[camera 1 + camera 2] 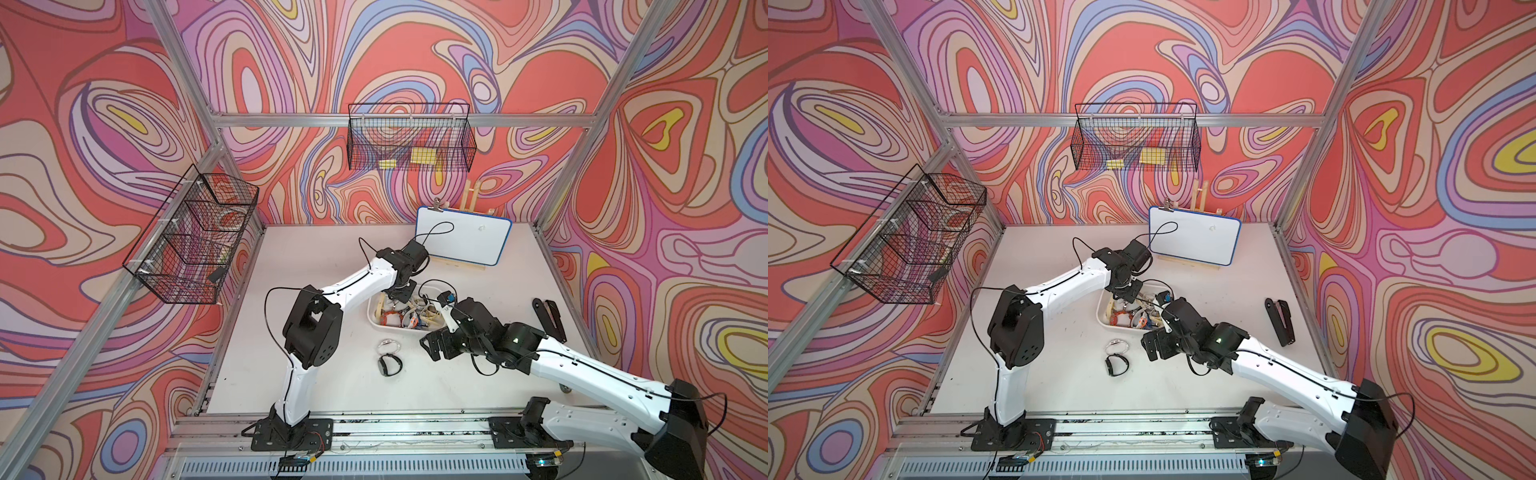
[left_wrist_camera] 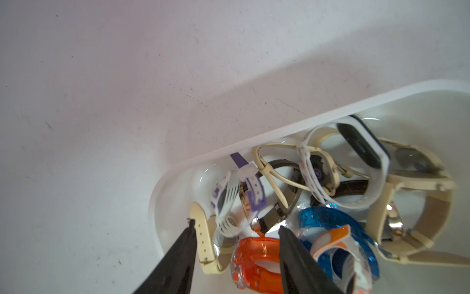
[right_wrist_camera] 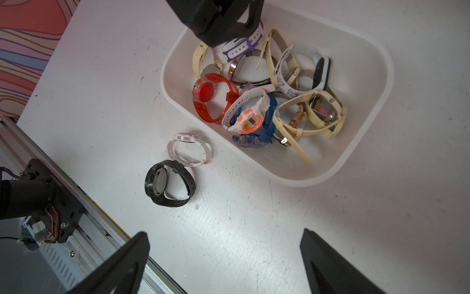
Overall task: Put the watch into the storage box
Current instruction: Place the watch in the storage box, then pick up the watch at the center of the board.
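Two watches lie loose on the white table (image 1: 316,374), outside the storage box (image 3: 366,132): a black watch (image 3: 159,182) on its side and, at its 12 o'clock in both top views, a pink-and-white watch (image 3: 185,138) that appears to touch its strap. The pink-and-white one lies between the black one and the box's near rim, just short of it. The storage box (image 1: 370,311), mid-table, holds a tangle of cream, white, blue and purple-banded watches, with an orange watch (image 3: 211,99) toward its near left end. The left gripper (image 2: 236,225) hangs over the box's far left end, fingers spread, the orange watch below them and nothing pinched. The right gripper (image 3: 223,232) hovers at the loose watches' 3 o'clock, jaws wide apart and empty, its wrist covering the box's right end in the top views. A blue-edged whiteboard (image 1: 463,241) stands at the box's 1 o'clock, a black stapler (image 1: 548,318) lies at its 3 o'clock, and wire baskets (image 1: 409,139) hang on the frame.
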`<state>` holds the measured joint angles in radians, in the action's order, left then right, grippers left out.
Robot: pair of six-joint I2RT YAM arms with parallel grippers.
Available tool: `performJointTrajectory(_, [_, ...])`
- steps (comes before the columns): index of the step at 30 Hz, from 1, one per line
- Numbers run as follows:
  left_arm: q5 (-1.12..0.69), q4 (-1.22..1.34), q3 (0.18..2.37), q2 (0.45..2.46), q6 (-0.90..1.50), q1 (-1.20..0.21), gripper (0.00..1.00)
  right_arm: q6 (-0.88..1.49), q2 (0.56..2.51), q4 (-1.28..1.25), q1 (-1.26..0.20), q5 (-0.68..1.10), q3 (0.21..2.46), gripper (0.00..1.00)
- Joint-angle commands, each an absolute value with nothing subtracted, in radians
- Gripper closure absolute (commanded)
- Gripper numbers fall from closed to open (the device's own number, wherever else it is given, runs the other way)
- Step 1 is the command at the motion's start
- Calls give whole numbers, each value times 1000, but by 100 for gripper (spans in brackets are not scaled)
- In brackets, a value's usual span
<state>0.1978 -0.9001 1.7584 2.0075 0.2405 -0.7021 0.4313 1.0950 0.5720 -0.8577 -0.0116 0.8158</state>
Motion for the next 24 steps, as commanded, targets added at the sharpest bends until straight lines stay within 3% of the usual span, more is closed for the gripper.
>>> performJointTrajectory(1, [206,-949,1731,1919,261,-707,40,437,1081,566,-851,-26,802,1])
performJointTrajectory(8, [201,-923,1571,1620,297,-718,38,479,1103,509,-846,14,789,2])
performJointTrajectory(13, [205,-894,1360,1314,344,-792,35,510,1199,387,-845,170,790,2])
performJointTrajectory(20, [135,-864,1028,856,549,-927,30,521,1369,341,-895,259,851,10])
performJointTrajectory(24, [150,-884,892,651,673,-1026,29,514,1438,372,-904,253,859,22])
